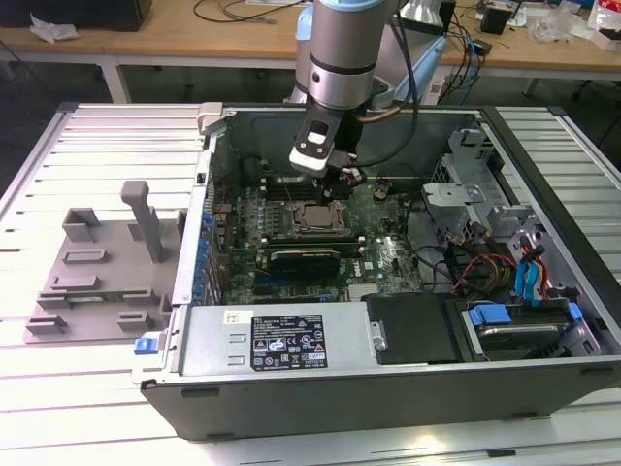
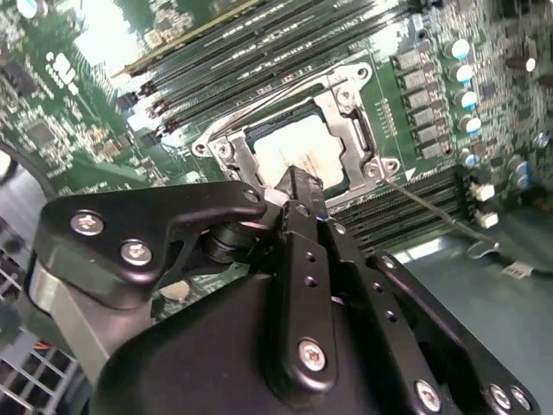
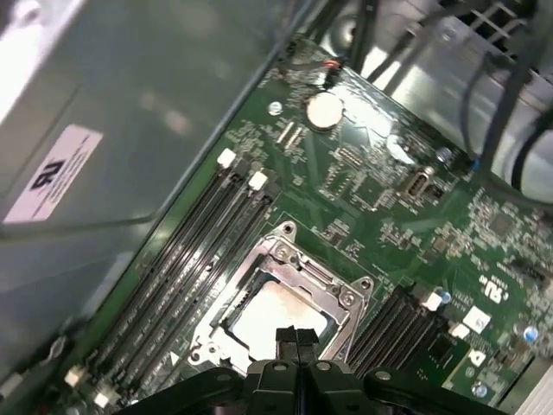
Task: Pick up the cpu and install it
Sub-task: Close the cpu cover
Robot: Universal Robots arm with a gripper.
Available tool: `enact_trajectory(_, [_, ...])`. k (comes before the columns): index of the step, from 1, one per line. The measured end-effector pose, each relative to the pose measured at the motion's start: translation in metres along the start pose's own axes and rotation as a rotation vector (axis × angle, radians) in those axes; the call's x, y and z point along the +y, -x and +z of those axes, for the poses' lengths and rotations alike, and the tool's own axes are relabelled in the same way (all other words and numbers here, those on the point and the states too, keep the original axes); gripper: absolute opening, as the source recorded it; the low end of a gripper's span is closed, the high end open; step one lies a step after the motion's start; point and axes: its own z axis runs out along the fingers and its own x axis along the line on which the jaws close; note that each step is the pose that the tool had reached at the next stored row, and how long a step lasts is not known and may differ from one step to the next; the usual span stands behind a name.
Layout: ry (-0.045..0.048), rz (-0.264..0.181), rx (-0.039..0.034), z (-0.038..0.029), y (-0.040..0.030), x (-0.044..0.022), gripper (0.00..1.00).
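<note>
Second wrist view: gripper (image 2: pixel 298 183) over cpu (image 2: pixel 294 149) (in socket (image 2: pixel 347 117))

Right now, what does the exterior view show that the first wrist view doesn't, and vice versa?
The exterior view takes in the whole open computer case, the grey tray beside it and the arm. The first wrist view picks out a coin battery and the memory slots. Both share the cpu lying in its socket, the gripper close above.
</note>
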Motion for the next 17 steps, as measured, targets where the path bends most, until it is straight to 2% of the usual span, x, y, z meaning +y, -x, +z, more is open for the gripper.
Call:
enact_trajectory(1, [-0.0003,-0.045,-0.0008,0.0000,0.0000,0.0000,0.11])
enact_trajectory(3, [-0.0005,-0.084,-0.0015,0.0000,0.0000,0.0000,0.11])
enact_trajectory(5, [-0.0010,-0.159,-0.0028,0.0000,0.0000,0.0000,0.11])
enact_trajectory(6, [-0.0011,-0.178,-0.0031,0.0000,0.0000,0.0000,0.11])
enact_trajectory(10, [-0.0020,-0.325,-0.0057,0.0000,0.0000,0.0000,0.11])
enact_trajectory(12, [-0.0023,-0.369,-0.0065,0.0000,0.0000,0.0000,0.11])
enact_trajectory(16, [-0.0034,-0.540,-0.0095,0.0000,0.0000,0.0000,0.11])
enact_trajectory(17, [-0.0036,-0.563,-0.0099,0.0000,0.0000,0.0000,0.11])
